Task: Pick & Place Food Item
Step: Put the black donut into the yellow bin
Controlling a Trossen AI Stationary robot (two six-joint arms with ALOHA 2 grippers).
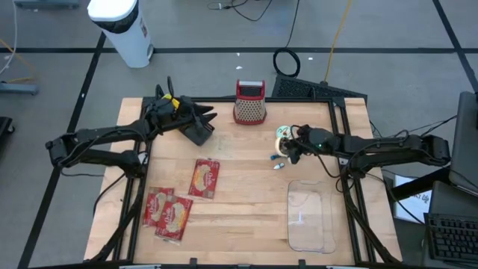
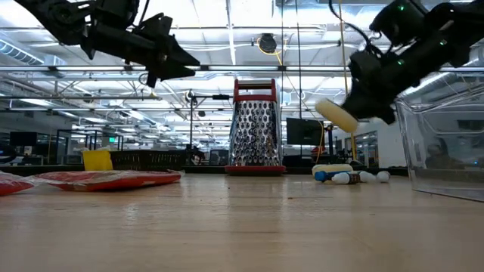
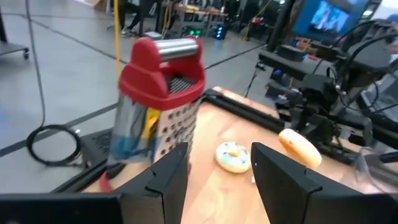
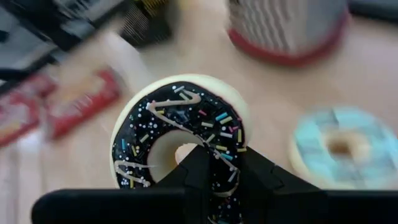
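Note:
A chocolate-frosted donut with sprinkles (image 4: 180, 140) hangs above the table in my right gripper (image 4: 227, 177), which is shut on it to the right of the table's middle (image 2: 338, 115). A blue-frosted donut (image 1: 284, 133) lies flat on the wood just beyond it, also seen in the right wrist view (image 4: 339, 146). My left gripper (image 1: 209, 119) hovers open and high near the far left, with nothing between its fingers (image 3: 217, 180), pointing toward the grater (image 3: 158, 99). My right gripper pinches the donut's ring (image 4: 221, 167) between its two fingers. One finger (image 4: 198, 163) stands at the centre hole and the other at the outer rim. The donut is lifted clear of the table and tilted, its pale underside (image 2: 336, 117) toward the near left.
A red-handled steel grater (image 1: 250, 102) stands at the far middle. Three red snack packets (image 1: 204, 178) (image 1: 168, 213) lie at the near left. A clear plastic container (image 1: 310, 217) sits at the near right. Small blue and white bits (image 1: 276, 161) lie beside the blue-frosted donut.

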